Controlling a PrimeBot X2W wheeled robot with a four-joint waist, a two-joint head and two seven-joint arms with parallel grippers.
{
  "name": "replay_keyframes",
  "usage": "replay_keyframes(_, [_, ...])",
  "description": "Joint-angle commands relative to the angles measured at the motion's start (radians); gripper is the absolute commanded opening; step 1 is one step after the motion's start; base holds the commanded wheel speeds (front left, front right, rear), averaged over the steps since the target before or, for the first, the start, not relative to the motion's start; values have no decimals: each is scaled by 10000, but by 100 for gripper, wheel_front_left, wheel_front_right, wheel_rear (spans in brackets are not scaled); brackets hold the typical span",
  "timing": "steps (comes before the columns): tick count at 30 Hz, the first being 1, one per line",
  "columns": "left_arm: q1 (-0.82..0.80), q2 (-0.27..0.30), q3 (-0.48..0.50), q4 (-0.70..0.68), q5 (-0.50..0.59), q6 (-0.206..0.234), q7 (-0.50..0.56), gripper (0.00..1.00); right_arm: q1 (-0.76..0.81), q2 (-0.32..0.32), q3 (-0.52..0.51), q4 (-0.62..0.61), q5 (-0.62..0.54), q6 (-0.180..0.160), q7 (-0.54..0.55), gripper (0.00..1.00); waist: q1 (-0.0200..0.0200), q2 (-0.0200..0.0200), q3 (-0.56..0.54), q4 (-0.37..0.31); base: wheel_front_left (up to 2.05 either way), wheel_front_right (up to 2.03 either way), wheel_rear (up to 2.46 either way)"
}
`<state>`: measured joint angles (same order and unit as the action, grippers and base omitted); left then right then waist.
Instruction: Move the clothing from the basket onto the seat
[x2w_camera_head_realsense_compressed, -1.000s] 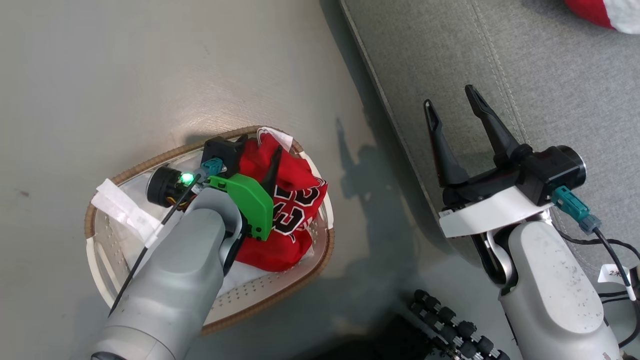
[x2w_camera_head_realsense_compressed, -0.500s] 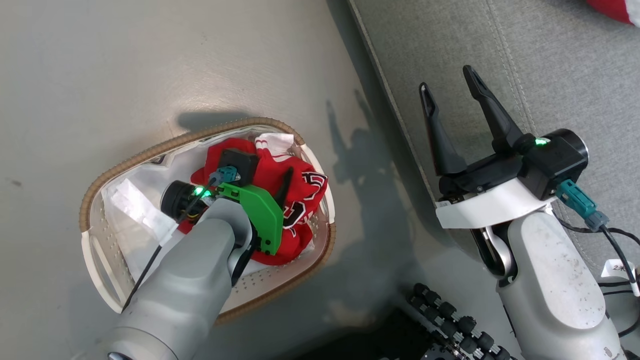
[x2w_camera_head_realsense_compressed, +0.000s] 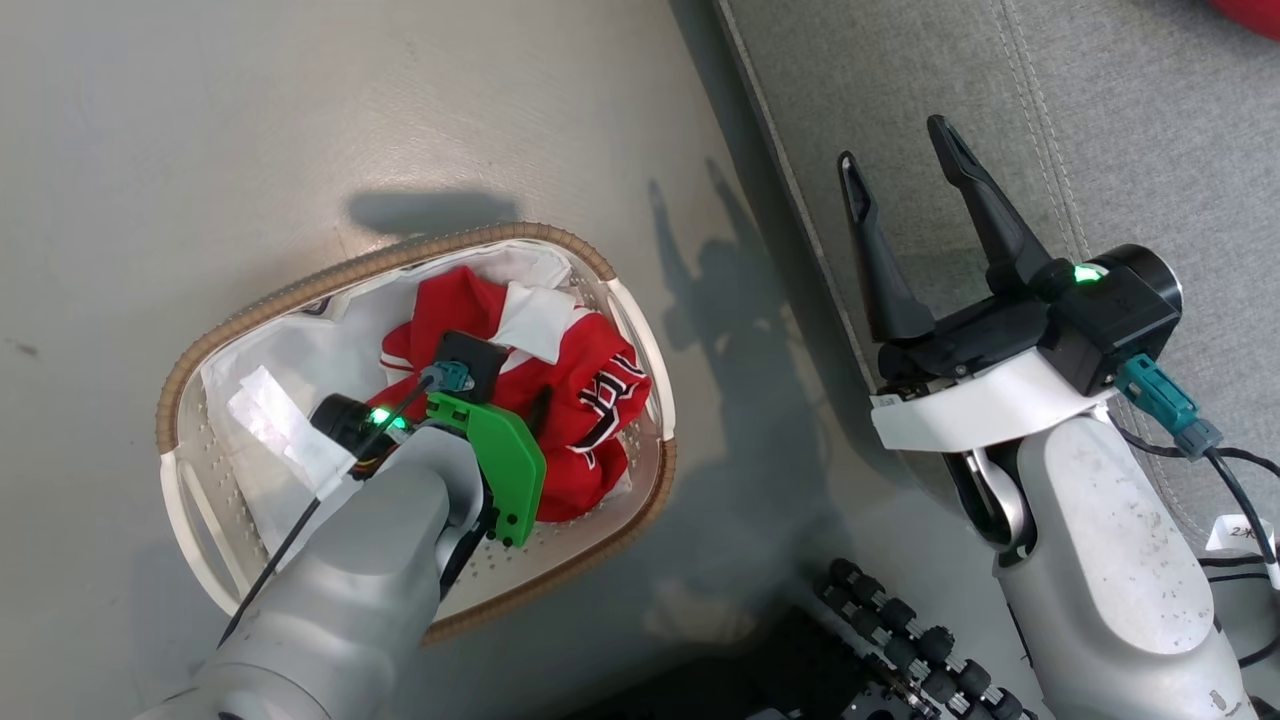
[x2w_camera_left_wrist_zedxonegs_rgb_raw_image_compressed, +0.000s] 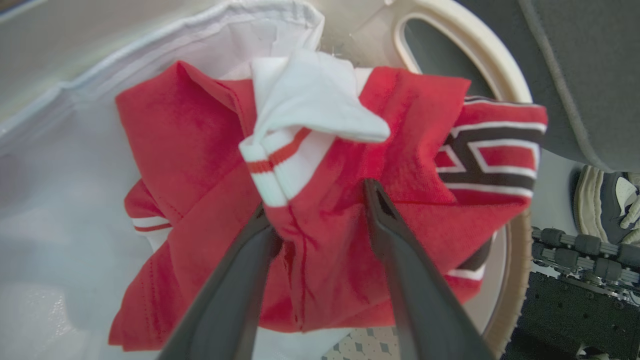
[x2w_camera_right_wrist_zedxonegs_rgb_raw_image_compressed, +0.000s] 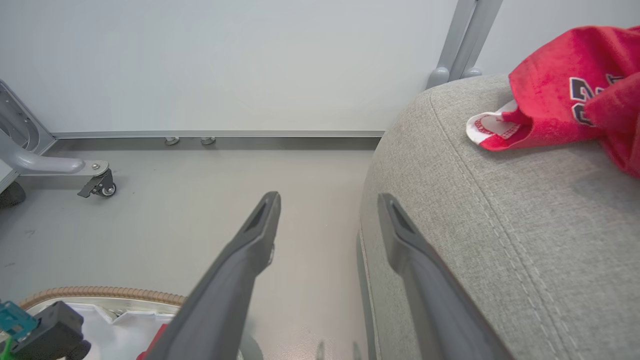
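The red clothing (x2w_camera_head_realsense_compressed: 590, 400) with white trim and black lettering lies crumpled in the white basket (x2w_camera_head_realsense_compressed: 300, 290) with the tan rim, on the floor left of the grey seat (x2w_camera_head_realsense_compressed: 1100, 120). In the left wrist view my left gripper (x2w_camera_left_wrist_zedxonegs_rgb_raw_image_compressed: 318, 205) points down into the clothing (x2w_camera_left_wrist_zedxonegs_rgb_raw_image_compressed: 200, 140); its jaws stand apart, with the fingertips (x2w_camera_left_wrist_zedxonegs_rgb_raw_image_compressed: 372, 192) pressed into the cloth on either side of a raised fold. My right gripper (x2w_camera_head_realsense_compressed: 895, 142) hovers open and holds nothing over the seat's left edge (x2w_camera_right_wrist_zedxonegs_rgb_raw_image_compressed: 500, 225). Another red garment (x2w_camera_right_wrist_zedxonegs_rgb_raw_image_compressed: 565, 100) lies on the seat.
A plain white sheet (x2w_camera_head_realsense_compressed: 290, 360) lines the basket under the clothing. My wheeled base with black rollers (x2w_camera_head_realsense_compressed: 900, 640) is at the bottom, close to the basket and the seat. A metal frame on a caster (x2w_camera_right_wrist_zedxonegs_rgb_raw_image_compressed: 95, 182) stands by the far wall.
My left gripper has sunk deeper into the basket and its jaws have narrowed on the cloth. The garment has bunched, hiding part of its number. The head view has shifted slightly.
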<state>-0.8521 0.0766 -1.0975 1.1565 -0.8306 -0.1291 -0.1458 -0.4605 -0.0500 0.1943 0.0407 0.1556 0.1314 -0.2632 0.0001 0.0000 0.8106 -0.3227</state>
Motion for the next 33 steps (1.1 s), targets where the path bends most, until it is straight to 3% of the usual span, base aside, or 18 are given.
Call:
replay_keyframes(1, [33,80,-81,7,-153,-29,71,69,-55,-21,-39,-31,-29,-14,-22,100,-1,0,4,21,0,0,0])
replay_keyframes(2, [105,104,-146,-10,-299,-29,177,69,-76,-21,-47,-21,-39,-14,-22,100,-1,0,1,38,0,0,0])
replay_keyframes(3, [131,134,-211,-41,-348,-29,225,50,-92,-21,-55,-19,-44,-14,-22,100,-1,0,0,52,0,0,0])
replay_keyframes(4, [127,172,-291,-97,-449,-29,266,45,-109,-21,-57,-27,-42,-14,-22,100,-1,0,-1,62,0,0,0])
replay_keyframes(5, [146,182,-365,-152,-546,-29,295,33,-118,-21,-56,-27,-51,-14,-22,100,-1,0,-8,70,0,0,0])
replay_keyframes(6, [164,208,-488,-227,-636,-29,307,0,-137,-22,-65,-14,-53,-14,-22,100,-1,0,-19,83,0,0,0])
replay_keyframes(17, [516,433,-1225,-759,-1617,-29,-37,0,-164,-22,44,267,-9,-14,-22,100,-1,0,-823,121,0,0,0])
replay_keyframes(33, [1723,503,-1564,-1167,-2660,-29,-1109,0,428,-27,182,1021,92,-14,-22,100,-1,0,-3451,721,0,0,0])
